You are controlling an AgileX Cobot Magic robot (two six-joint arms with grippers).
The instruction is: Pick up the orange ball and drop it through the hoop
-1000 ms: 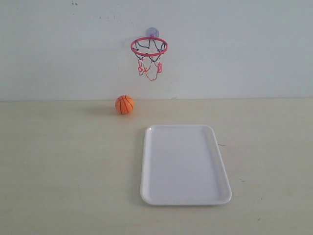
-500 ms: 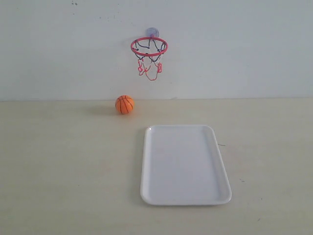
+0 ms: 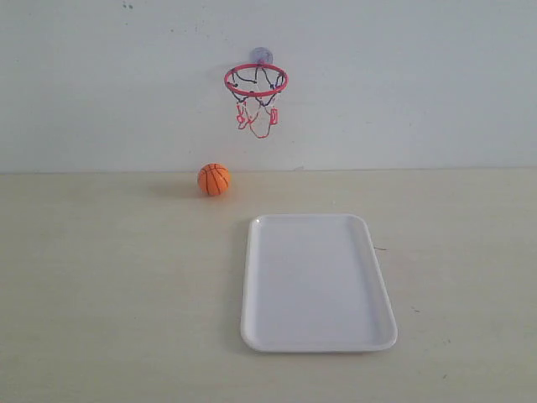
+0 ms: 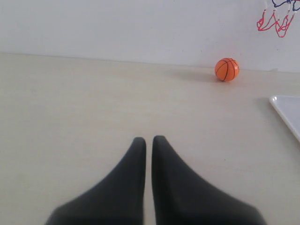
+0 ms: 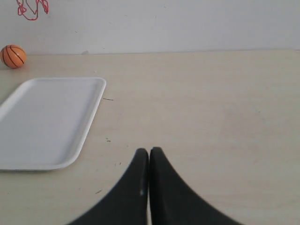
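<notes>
— Looking for the orange ball (image 3: 213,180).
— Resting on the table (image 3: 101,277), 7 o'clock from the hoop (image 3: 256,80); tray (image 3: 252,327) at 6 o'clock, probably for catching.
— Gripped?
— No; seeing left end effector (image 4: 148,140), right end effector (image 5: 149,151) pressed together, empty.

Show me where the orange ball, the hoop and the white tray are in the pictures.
orange ball (image 3: 214,180): exterior view, middle of the ball.
hoop (image 3: 256,94): exterior view, front edge of its red ring.
white tray (image 3: 315,281): exterior view, bare flat bottom.
</notes>
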